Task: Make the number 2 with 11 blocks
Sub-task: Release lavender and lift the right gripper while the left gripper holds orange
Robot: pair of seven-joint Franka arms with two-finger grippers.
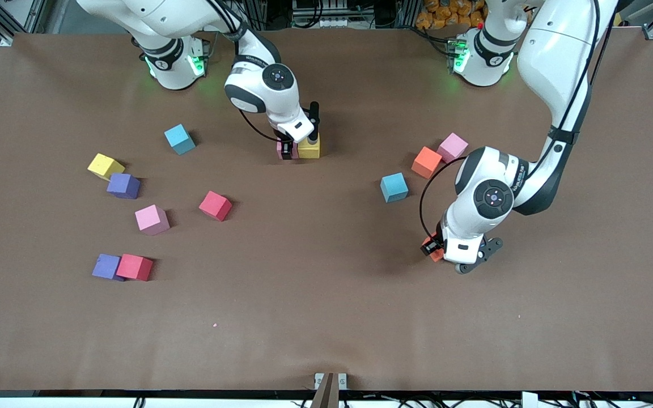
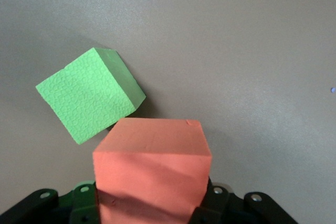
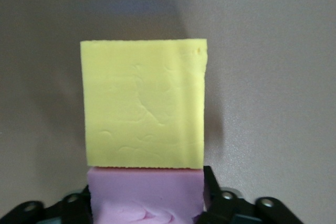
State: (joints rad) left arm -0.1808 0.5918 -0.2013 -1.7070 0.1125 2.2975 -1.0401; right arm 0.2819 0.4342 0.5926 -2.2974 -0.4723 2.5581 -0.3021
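Observation:
The number 2 shows as two blocks edge to edge near the table's middle: a yellow block [image 1: 310,149] [image 3: 143,103] and a pink block [image 1: 280,148] [image 3: 144,195]. My right gripper [image 1: 288,150] [image 3: 147,182] is down around the pink block, which rests flush against the yellow one. My left gripper [image 1: 434,249] [image 2: 152,205] is shut on an orange block [image 1: 432,249] [image 2: 152,171] and hangs over the table toward the left arm's end. A green block [image 2: 89,94] lies tilted on the table just under it, hidden by the arm in the front view.
Loose blocks lie toward the right arm's end: blue [image 1: 179,139], yellow [image 1: 105,166], purple [image 1: 123,186], pink [image 1: 152,219], red [image 1: 215,205], and a purple [image 1: 106,266] and red [image 1: 134,267] pair. Toward the left arm's end lie blue [image 1: 394,187], orange [image 1: 427,162] and pink [image 1: 452,147].

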